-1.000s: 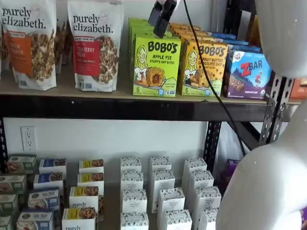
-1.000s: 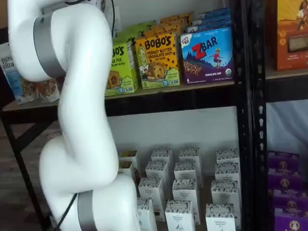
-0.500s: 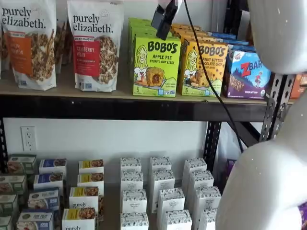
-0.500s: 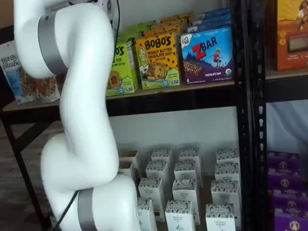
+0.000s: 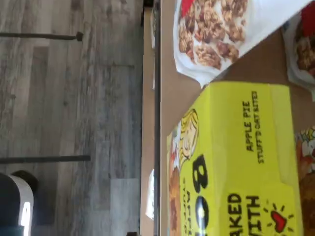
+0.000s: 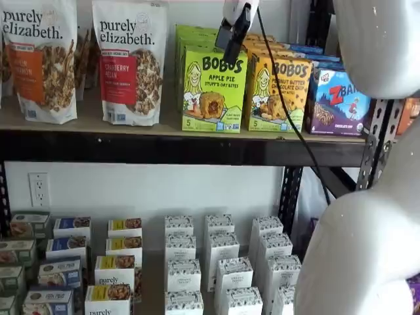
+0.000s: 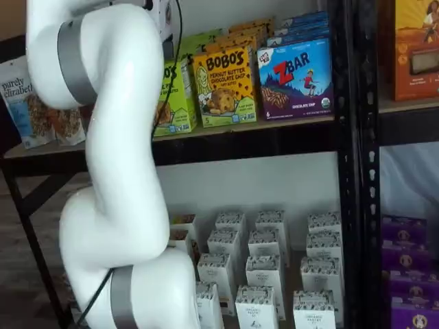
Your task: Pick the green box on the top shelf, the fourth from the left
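The green box [image 6: 213,92] is seen standing upright at the front of the top shelf [image 6: 177,147], between a granola bag [image 6: 129,62] and a yellow-orange box [image 6: 278,95]. The gripper [image 6: 231,44] is seen in a shelf view hanging over the box's upper edge; whether its fingers are parted cannot be told. The box's top face [image 5: 236,162] is shown close up in the wrist view.

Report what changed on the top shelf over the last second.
In a shelf view the gripper drifted right and slightly down, now hanging just over the green box. Nothing was gripped. The green box, its neighbours and the top shelf stayed put.
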You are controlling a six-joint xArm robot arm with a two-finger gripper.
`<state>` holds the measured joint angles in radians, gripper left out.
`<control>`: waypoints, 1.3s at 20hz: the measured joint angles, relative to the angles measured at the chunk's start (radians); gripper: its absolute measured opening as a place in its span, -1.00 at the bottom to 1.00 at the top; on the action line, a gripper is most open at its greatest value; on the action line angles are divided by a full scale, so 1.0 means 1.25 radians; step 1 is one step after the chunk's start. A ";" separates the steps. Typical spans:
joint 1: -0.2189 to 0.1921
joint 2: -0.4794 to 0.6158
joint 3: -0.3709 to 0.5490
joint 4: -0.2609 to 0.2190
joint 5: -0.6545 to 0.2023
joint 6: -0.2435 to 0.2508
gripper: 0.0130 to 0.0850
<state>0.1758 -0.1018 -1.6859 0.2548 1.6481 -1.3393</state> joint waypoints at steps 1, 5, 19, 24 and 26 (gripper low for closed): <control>-0.002 0.003 -0.001 -0.004 0.002 -0.003 1.00; -0.007 0.013 -0.002 -0.019 0.005 -0.012 1.00; -0.002 0.023 0.013 -0.032 -0.022 -0.015 1.00; -0.001 0.020 0.021 -0.032 -0.032 -0.016 0.67; -0.002 0.019 0.024 -0.032 -0.034 -0.016 0.56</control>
<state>0.1733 -0.0780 -1.6561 0.2153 1.6051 -1.3600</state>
